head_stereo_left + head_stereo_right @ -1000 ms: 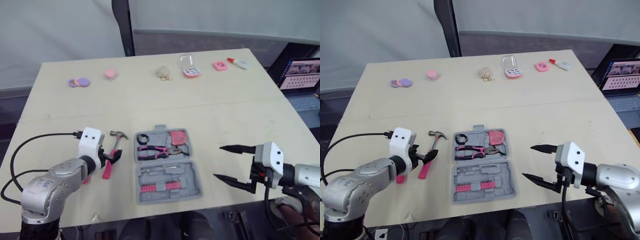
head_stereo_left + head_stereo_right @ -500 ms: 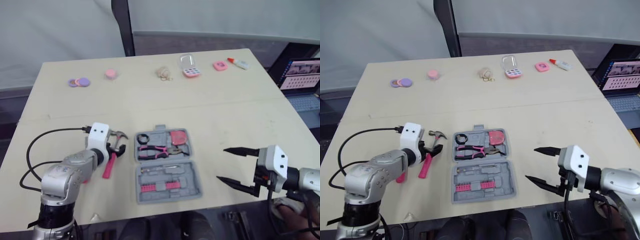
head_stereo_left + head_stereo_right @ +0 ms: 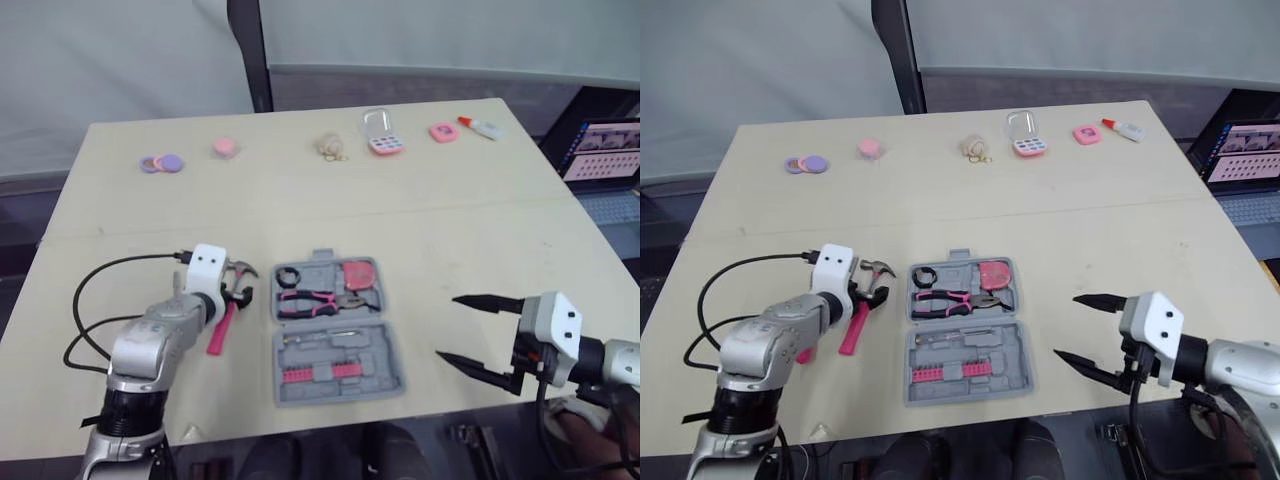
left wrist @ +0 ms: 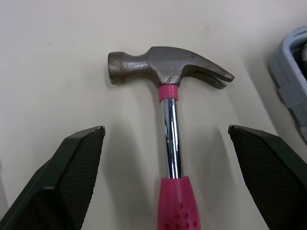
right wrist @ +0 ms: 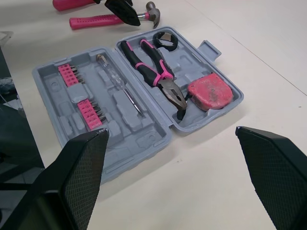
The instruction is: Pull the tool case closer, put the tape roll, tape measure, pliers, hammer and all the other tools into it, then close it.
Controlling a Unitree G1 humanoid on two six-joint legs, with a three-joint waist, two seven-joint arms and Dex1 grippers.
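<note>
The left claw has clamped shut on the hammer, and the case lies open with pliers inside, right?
No: the left wrist view shows the left gripper open, straddling the hammer without gripping it. The case is open, pliers inside.

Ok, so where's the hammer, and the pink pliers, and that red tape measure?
hammer (image 4: 163,64), left wrist view, on its metal head.
pliers (image 5: 173,94), right wrist view, on the metal jaws.
tape measure (image 5: 209,93), right wrist view, on the middle of its red body.
</note>
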